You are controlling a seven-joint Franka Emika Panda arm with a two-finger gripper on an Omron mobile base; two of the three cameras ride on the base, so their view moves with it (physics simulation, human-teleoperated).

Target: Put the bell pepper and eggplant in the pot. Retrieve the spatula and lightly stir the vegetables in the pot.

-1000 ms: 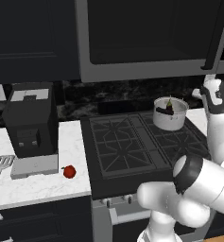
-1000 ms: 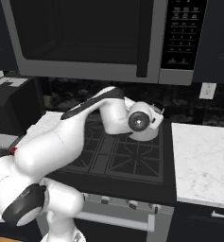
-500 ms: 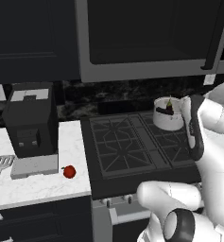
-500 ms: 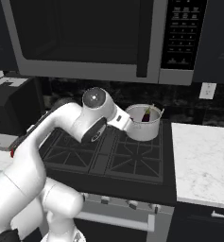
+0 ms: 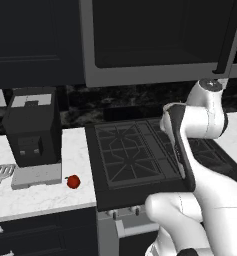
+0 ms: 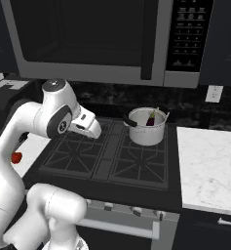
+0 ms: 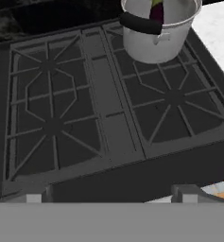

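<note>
- Your gripper (image 7: 108, 198) is released and empty — the small round red bell pepper (image 5: 73, 181) may roll when pinched.
- Swinging back, you could clip the silver-grey metal pot (image 6: 147, 127) holding the dark purple eggplant (image 6: 151, 118).

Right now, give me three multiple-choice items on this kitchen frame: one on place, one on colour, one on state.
1. Where is the small round red bell pepper?
A. in the pot
B. on the white counter left of the stove
C. in the gripper

2. What colour is the vegetable in the round silver metal pot?
A. dark purple
B. orange
C. white

3. The gripper is:
A. shut on the spatula
B. shut on nothing
C. open

B: it lies by the grey mat. A: the eggplant pokes above the rim. C: fingertips stand wide apart, nothing between.
</note>
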